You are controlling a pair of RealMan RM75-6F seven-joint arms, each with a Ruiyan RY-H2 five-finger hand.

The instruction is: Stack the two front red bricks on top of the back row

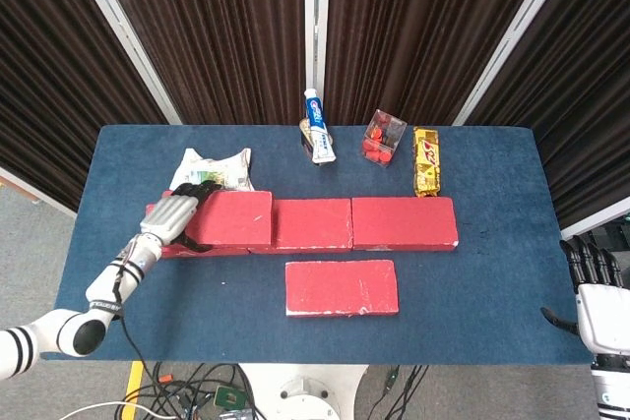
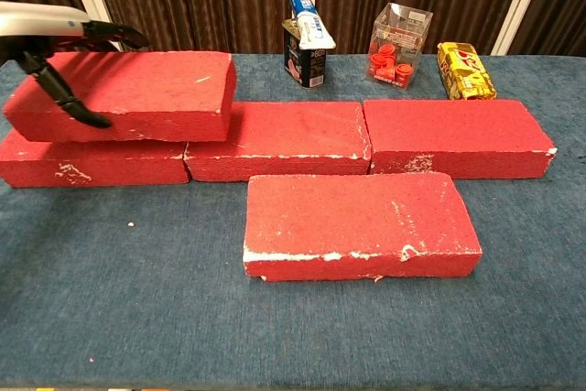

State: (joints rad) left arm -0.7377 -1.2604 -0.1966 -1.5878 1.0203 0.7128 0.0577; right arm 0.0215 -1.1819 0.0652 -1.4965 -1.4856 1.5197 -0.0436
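Three red bricks form the back row (image 1: 349, 224) (image 2: 366, 139). My left hand (image 1: 177, 213) (image 2: 64, 48) grips a fourth red brick (image 1: 228, 217) (image 2: 128, 93) by its left end, held on or just above the row's left brick (image 2: 92, 162) and overhanging the seam to the middle one. Whether it rests there I cannot tell. The other front red brick (image 1: 342, 287) (image 2: 360, 223) lies flat near the table's front, right of centre. My right hand (image 1: 596, 302) hangs open beyond the table's right front corner, holding nothing.
Along the back of the blue table (image 1: 492, 282) lie a crumpled snack bag (image 1: 212, 169), a toothpaste tube on a small can (image 1: 317, 127), a clear box of red pieces (image 1: 383, 136) and a yellow snack pack (image 1: 426, 161). Cables lie on the floor below the front edge.
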